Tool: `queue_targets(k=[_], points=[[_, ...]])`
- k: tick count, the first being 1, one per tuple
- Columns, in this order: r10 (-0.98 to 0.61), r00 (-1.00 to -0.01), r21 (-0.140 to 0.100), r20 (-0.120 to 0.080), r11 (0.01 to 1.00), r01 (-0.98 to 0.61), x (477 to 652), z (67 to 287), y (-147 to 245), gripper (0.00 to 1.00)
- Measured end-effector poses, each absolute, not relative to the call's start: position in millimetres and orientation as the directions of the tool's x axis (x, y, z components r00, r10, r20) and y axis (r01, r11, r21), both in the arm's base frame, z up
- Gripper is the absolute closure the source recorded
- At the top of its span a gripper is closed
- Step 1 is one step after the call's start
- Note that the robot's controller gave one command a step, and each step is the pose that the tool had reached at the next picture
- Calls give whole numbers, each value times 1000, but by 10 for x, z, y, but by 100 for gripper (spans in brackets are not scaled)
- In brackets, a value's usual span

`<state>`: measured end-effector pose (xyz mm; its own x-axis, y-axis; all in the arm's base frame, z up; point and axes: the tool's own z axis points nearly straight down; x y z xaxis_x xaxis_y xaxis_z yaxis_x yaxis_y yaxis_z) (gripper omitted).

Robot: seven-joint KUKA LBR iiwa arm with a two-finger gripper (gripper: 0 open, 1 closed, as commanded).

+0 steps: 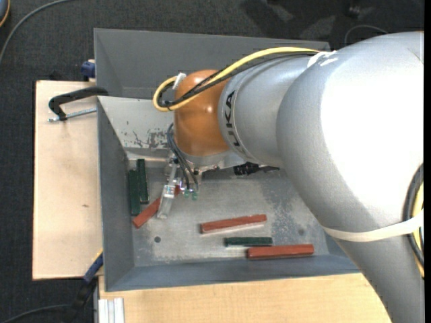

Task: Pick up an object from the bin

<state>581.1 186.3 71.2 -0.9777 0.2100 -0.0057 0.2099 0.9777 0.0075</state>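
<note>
Straddle the orange-red stick (145, 214) at the bin's (114, 180) left across its width, though whether the grip is open I cannot tell.

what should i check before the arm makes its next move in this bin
1. Target under the jaws: the short red bar lies tilted on the left of the floor, with the jaws over its upper right end. ok
2. Bar actually gripped: the contact is hidden. cannot tell
3. Room on the left: the dark green bar lies right beside the target, so it may get nudged. not ok
4. Bin's left wall is just past that green bar, so the space looks tight. cannot tell
5. Other pieces out of the way: the long red bar, small green bar and front red bar lie apart to the right. ok
</note>
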Motion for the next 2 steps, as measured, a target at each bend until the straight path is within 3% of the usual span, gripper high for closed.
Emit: queue_targets(k=[1,2], points=[[214,-977,1,0,977,214,5804,706,1813,100],[228,-974,9,-13,974,228,6036,2537,2016,100]])
